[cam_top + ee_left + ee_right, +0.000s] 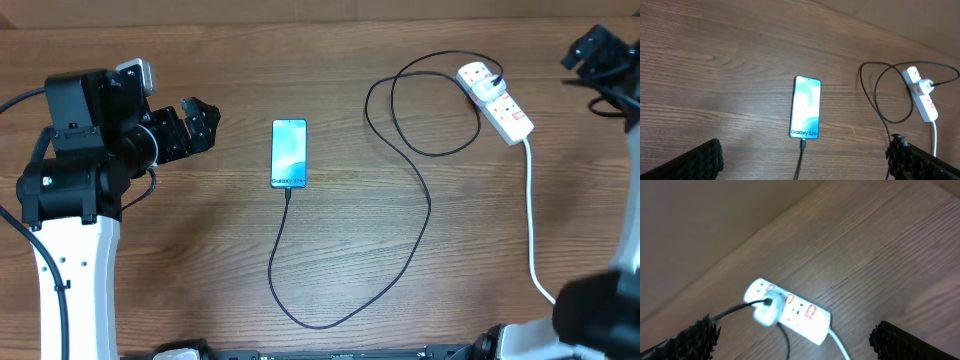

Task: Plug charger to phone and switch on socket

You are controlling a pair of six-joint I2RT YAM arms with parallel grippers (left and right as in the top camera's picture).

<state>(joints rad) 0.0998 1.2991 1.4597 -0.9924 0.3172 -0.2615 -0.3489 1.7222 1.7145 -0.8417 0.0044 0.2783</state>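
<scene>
wooden table [180, 290] carries everything. nearest, the black cable of the charger [801, 157] curves in a loose loop, its tip meeting the bottom edge of the phone [289, 153], which lies flat, screen up, mid-table. the left gripper [208, 125] hovers left of the phone, fingers spread wide, empty. farther back on the right lies the socket [497, 100], the charger's plug in its middle outlet, its white cord [530, 230] trailing nearer. above it hangs the right gripper [792, 330], jaws wide, holding nothing.

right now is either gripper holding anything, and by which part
Nothing is held: the left gripper and the right gripper are both open and empty. The charger lies on the table.
</scene>
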